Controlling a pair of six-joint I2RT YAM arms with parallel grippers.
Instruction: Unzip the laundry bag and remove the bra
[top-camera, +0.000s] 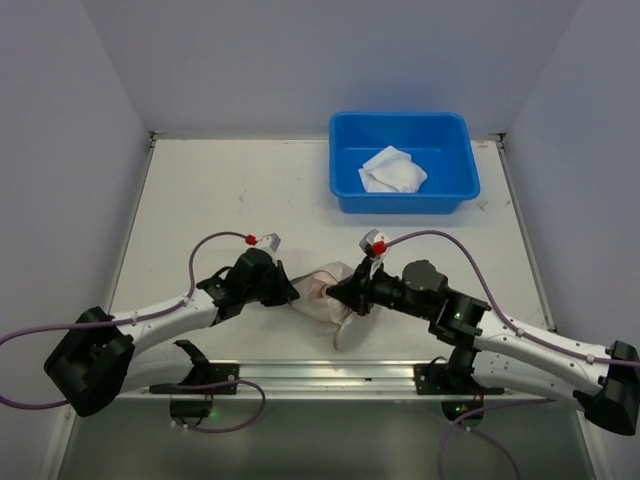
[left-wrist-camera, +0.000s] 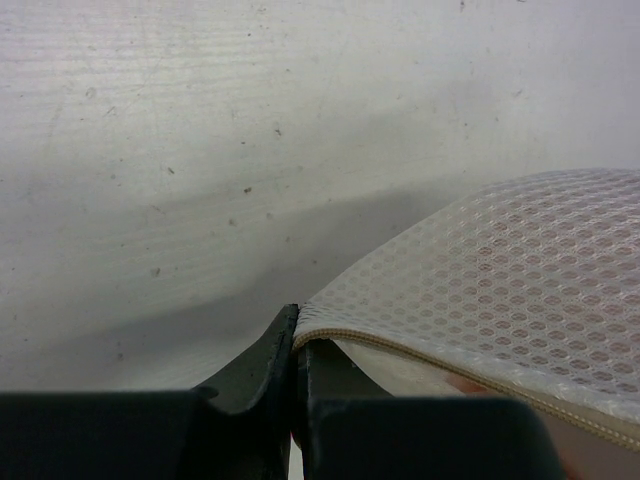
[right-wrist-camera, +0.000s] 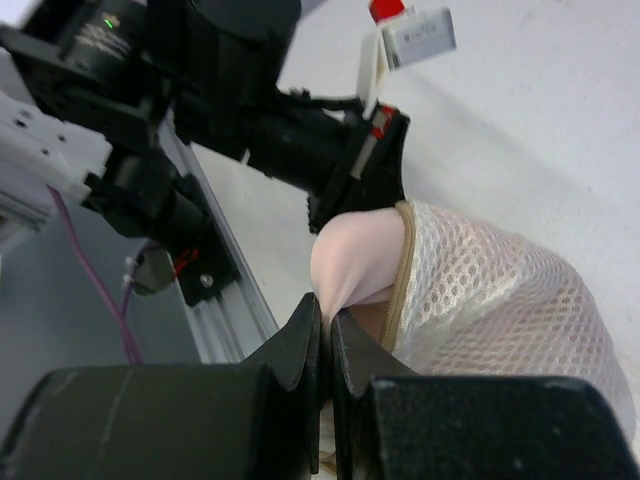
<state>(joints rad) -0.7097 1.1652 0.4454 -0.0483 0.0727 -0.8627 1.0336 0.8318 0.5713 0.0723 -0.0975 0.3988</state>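
The white mesh laundry bag (top-camera: 335, 300) lies near the table's front edge, between my two grippers. My left gripper (left-wrist-camera: 296, 335) is shut on the bag's rim, right at the tan zipper band (left-wrist-camera: 420, 350); the mesh (left-wrist-camera: 520, 270) bulges off to its right. The zipper band (right-wrist-camera: 402, 270) stands parted, and a pale pink fold of the bra (right-wrist-camera: 355, 265) bulges out of the opening. My right gripper (right-wrist-camera: 327, 312) is shut on that pink fold. In the top view the left gripper (top-camera: 292, 292) and right gripper (top-camera: 338, 293) face each other across the bag.
A blue plastic tub (top-camera: 345, 190) with a crumpled white cloth (top-camera: 392, 170) in it stands at the back right. An aluminium rail (top-camera: 320, 372) runs along the near edge between the arm bases. Grey walls close in the table on three sides.
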